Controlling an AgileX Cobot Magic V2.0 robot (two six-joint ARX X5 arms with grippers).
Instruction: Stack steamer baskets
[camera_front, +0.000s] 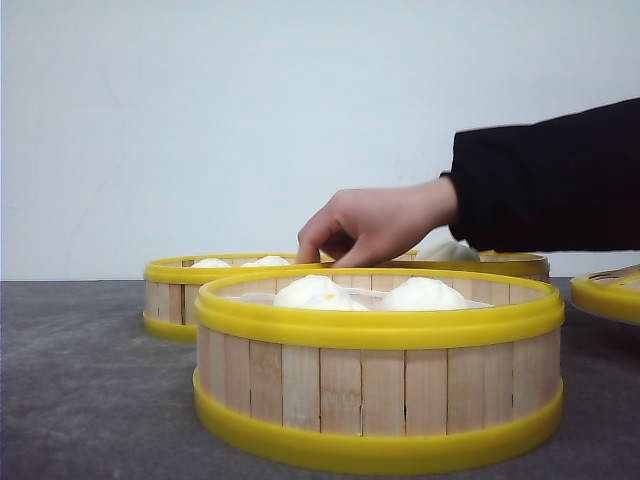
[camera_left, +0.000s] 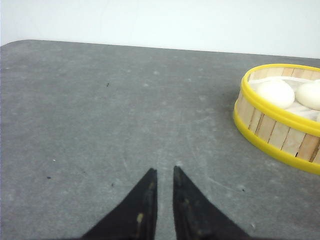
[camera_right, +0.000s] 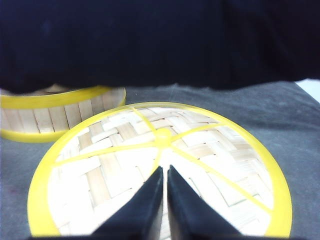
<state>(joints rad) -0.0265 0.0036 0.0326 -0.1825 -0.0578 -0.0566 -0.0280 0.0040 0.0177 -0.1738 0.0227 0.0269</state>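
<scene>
your desk (camera_front: 90, 400) is matte grey, speckled. three round shallow steamer baskets, pale vertical wood slats, thick glossy yellow rim bands: nearest basket (camera_front: 378, 385) front and centre with smooth white buns (camera_front: 422, 294) on a white liner; second basket (camera_front: 190, 290) behind it to the left, also with buns; third basket (camera_front: 505, 265) behind right, mostly hidden. a bare hand (camera_front: 375, 225) in a black sleeve (camera_front: 550, 180) reaches over the back baskets. flat woven bamboo lid (camera_right: 165, 165), yellow rim and spokes, sits under your right fingers (camera_right: 165, 200), nearly closed, holding nothing. left fingers (camera_left: 164, 200) also near-closed, nothing held, above bare desk.
</scene>
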